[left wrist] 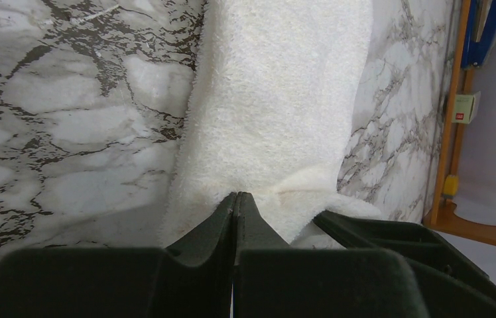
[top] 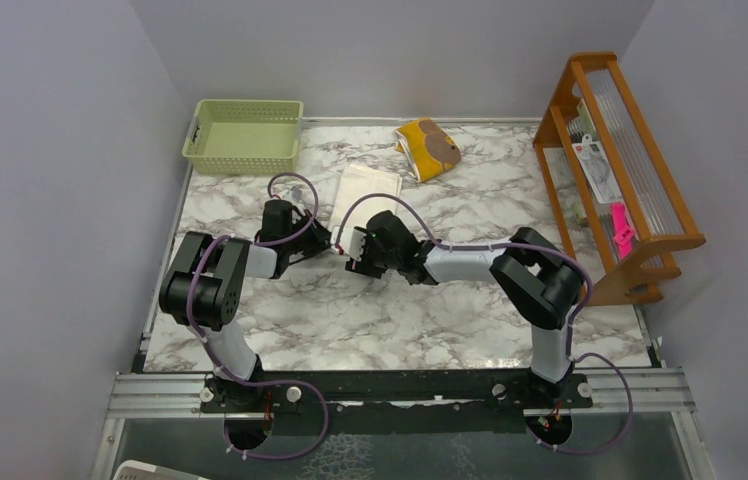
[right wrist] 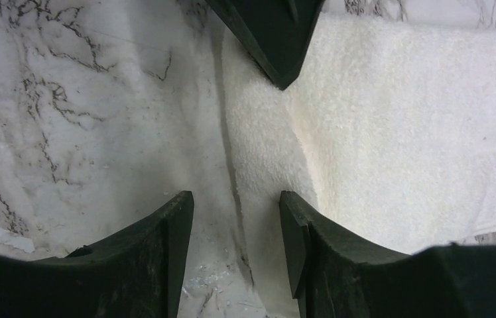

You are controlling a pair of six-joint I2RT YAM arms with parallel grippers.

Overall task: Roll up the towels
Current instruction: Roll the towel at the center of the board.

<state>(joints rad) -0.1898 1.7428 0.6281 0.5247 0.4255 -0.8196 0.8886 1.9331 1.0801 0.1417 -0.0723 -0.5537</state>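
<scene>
The cream-white towel [top: 367, 187] lies flat on the marble table, its near edge between the two grippers. My left gripper [top: 329, 240] is shut, its tips [left wrist: 237, 196] pinched on the towel's near edge [left wrist: 278, 99], where the cloth puckers. My right gripper [top: 353, 253] is open and low over the table, its jaws [right wrist: 235, 202] astride the same edge of the towel [right wrist: 398, 132]. The left gripper's dark tip shows at the top of the right wrist view [right wrist: 275, 40]. The mustard-yellow towel with a brown patch [top: 428, 148] lies folded at the back of the table, away from both grippers.
A pale green plastic basket [top: 243, 135] stands at the far left corner. A wooden rack [top: 615, 170] holding papers stands along the right edge and also shows in the left wrist view [left wrist: 454, 132]. Grey walls close the table in on three sides.
</scene>
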